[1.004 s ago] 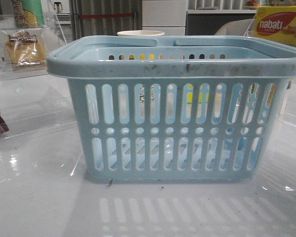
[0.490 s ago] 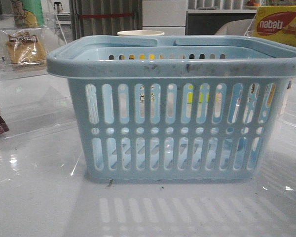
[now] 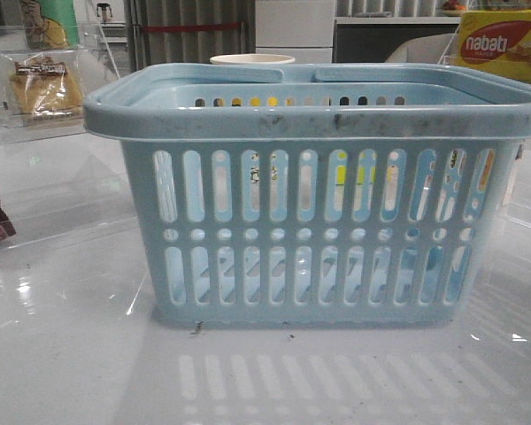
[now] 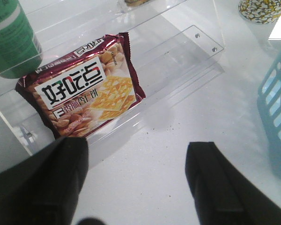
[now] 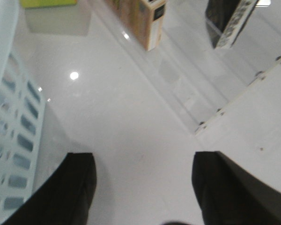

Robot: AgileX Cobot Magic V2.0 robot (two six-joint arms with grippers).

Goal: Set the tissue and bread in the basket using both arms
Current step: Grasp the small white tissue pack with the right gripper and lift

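Observation:
The light-blue slotted basket [image 3: 314, 195] stands in the middle of the table; its wall also shows in the left wrist view [image 4: 277, 108] and the right wrist view [image 5: 9, 117]. The bread [image 3: 44, 88], golden in a clear wrapper, lies on a clear shelf at the back left. A black blocky pack, the tissue [image 5: 226, 18], stands on a clear shelf ahead of my right gripper [image 5: 144, 157]. That gripper is open and empty over bare table. My left gripper [image 4: 136, 145] is open and empty, just short of a dark brown snack packet [image 4: 84, 86]. Neither gripper shows in the front view.
Clear acrylic shelves [image 4: 187, 51] flank the basket on both sides. A green bottle [image 4: 9, 37] stands by the snack packet. An orange box [image 5: 143, 18] stands near the tissue. A nabati box [image 3: 504, 44] is at the back right, and a cup [image 3: 252, 60] is behind the basket.

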